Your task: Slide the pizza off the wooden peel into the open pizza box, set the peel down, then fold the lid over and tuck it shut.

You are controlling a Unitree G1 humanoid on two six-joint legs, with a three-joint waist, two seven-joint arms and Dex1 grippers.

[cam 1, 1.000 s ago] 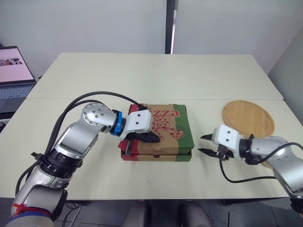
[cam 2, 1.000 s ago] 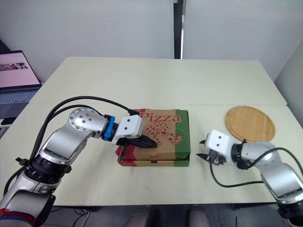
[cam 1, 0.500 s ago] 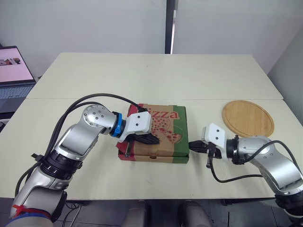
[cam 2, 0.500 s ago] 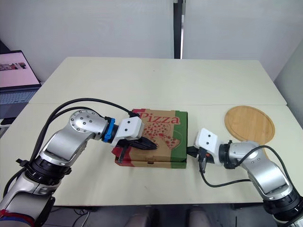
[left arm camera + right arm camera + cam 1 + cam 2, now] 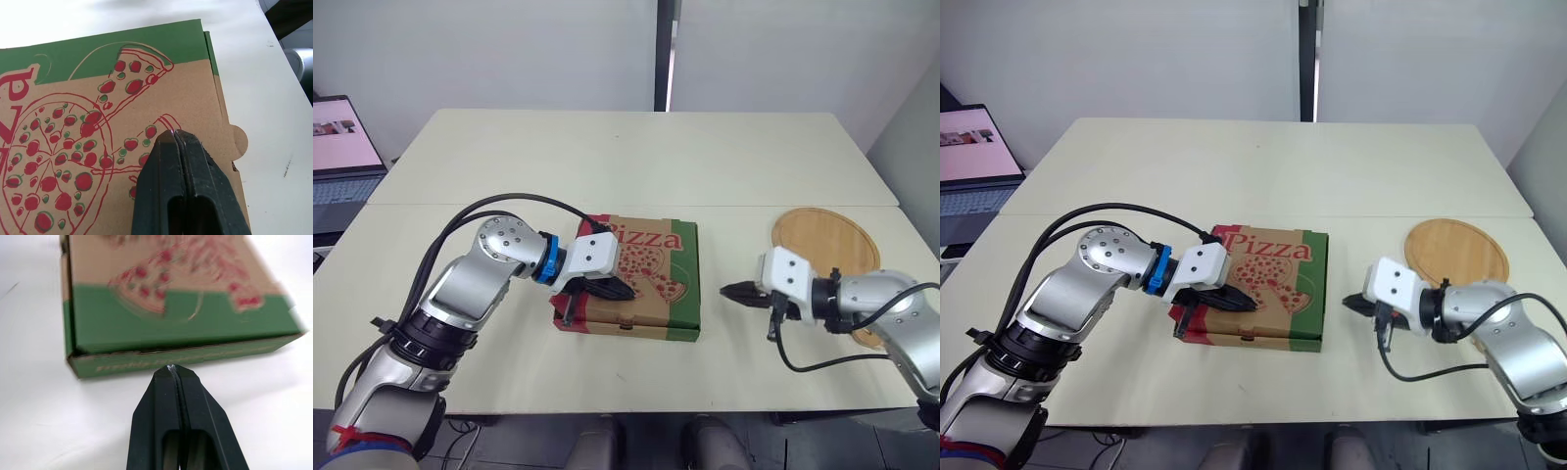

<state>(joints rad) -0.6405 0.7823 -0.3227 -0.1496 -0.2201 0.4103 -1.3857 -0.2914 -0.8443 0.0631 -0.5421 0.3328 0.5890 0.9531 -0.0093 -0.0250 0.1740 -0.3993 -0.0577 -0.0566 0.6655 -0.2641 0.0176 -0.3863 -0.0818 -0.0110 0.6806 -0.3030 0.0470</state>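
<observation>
The pizza box (image 5: 658, 257) lies closed on the table, its printed lid (image 5: 73, 122) flat. My left gripper (image 5: 627, 293) rests on the lid near the box's front, fingers shut and pressing down on the cardboard, with a round tab (image 5: 238, 145) just beyond the tips. My right gripper (image 5: 725, 290) is shut and empty, a short way off the box's green right side (image 5: 181, 318), pointing at it without touching. The round wooden peel (image 5: 825, 243) lies flat at the right behind my right arm, which hides its near edge.
A laptop (image 5: 342, 147) stands at the far left edge. A seam (image 5: 636, 205) between two tabletops runs across behind the box. The table's front edge is close below the box.
My right gripper, against the box's right side half a second ago, has drawn back to the right. The box has slid slightly left. The left gripper stays on the lid.
</observation>
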